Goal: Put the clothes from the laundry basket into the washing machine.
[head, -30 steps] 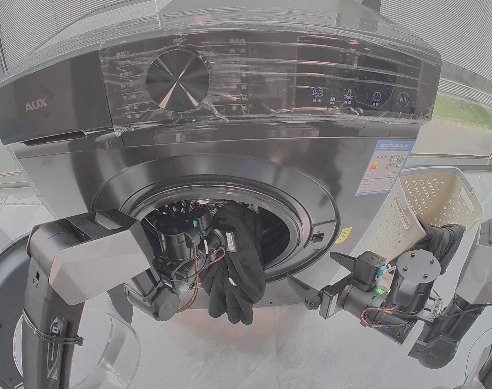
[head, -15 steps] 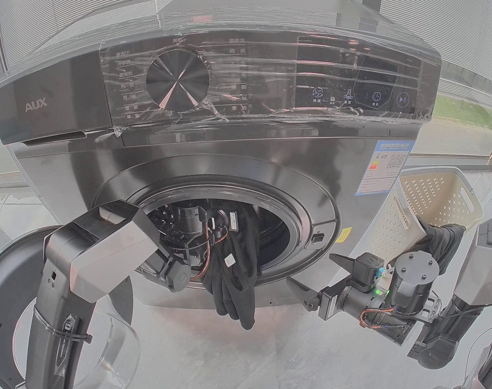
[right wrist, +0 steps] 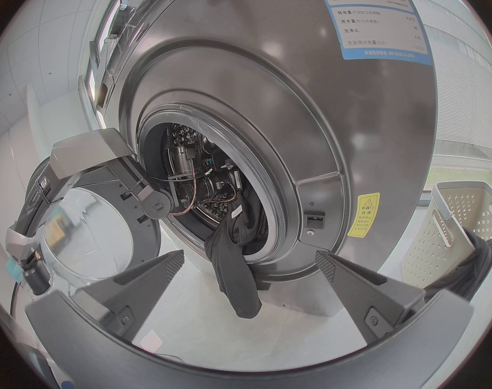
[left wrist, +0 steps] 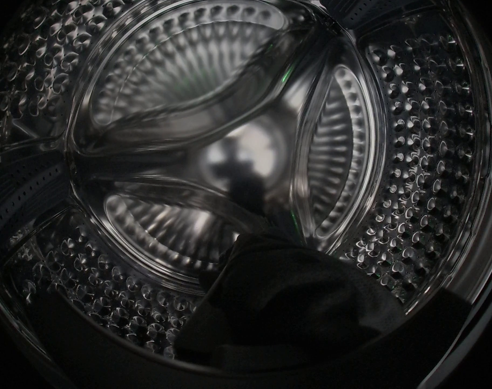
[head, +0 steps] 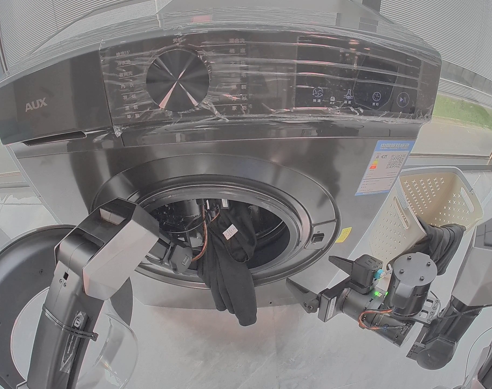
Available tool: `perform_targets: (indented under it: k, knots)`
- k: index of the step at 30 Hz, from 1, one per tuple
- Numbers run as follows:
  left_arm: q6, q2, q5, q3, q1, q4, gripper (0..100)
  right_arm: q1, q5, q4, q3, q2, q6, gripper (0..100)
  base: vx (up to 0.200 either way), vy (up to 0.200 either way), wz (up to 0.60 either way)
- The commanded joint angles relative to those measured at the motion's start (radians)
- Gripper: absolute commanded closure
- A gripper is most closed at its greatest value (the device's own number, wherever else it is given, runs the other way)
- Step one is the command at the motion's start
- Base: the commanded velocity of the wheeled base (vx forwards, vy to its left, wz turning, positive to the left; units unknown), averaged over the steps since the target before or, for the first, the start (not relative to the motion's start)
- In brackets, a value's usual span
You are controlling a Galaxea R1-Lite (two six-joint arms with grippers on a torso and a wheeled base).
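Note:
The washing machine stands with its door swung open on the left. My left arm goes in through the opening, and my left gripper is inside the drum, shut on a black garment. The garment's upper part lies inside the drum while its lower half hangs out over the front rim. Dark cloth lies low in the left wrist view. My right gripper stands open and holds nothing, below and to the right of the opening.
A cream laundry basket stands to the right of the machine with more black clothing draped over its edge. The open glass door takes up the floor on the left. Bare light floor lies in front of the machine.
My left arm has pushed deeper into the drum and drawn the garment's top inward, so less of it hangs outside. The right arm has barely moved.

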Motion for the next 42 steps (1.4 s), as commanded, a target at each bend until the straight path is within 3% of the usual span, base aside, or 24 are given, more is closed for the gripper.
perform_targets:
  k: [1,4,5,12,18,22,28,33,42]
  knots:
    - [0.0,0.006,0.001,-0.002,0.003,-0.002,100,0.0,0.0,0.0,0.001,0.005,0.0,0,0.0,0.0,0.0]
    - [-0.003,-0.003,0.001,0.012,0.0,-0.003,100,0.0,0.0,0.0,0.002,0.005,0.0,0,0.0,0.0,0.0]
    - [-0.003,-0.006,0.001,0.02,-0.002,-0.002,0,0.0,0.0,-0.001,0.002,0.003,0.0,0,0.0,0.0,0.0]
    - [-0.011,-0.072,-0.001,0.112,-0.023,0.005,0,0.0,0.0,-0.001,0.001,0.0,0.0,0,0.0,0.0,0.0]
    - [-0.008,-0.158,-0.025,0.285,-0.066,0.028,0,0.0,0.0,-0.001,0.001,0.0,0.0,0,0.0,0.0,0.0]
    - [-0.005,-0.189,-0.079,0.371,-0.094,0.037,0,0.0,0.0,-0.001,0.001,-0.001,0.0,0,0.0,0.0,0.0]
    - [0.004,-0.189,-0.083,0.413,-0.106,0.058,0,0.0,0.002,-0.001,0.001,0.003,0.0,0,0.0,0.0,0.0]
    - [0.012,-0.175,-0.117,0.459,-0.109,0.054,0,0.0,0.002,0.0,0.001,0.003,0.0,0,0.0,0.0,0.0]
    - [0.017,-0.097,-0.125,0.452,-0.103,0.041,0,0.002,0.002,0.0,0.001,0.003,0.0,0,0.0,0.0,0.0]
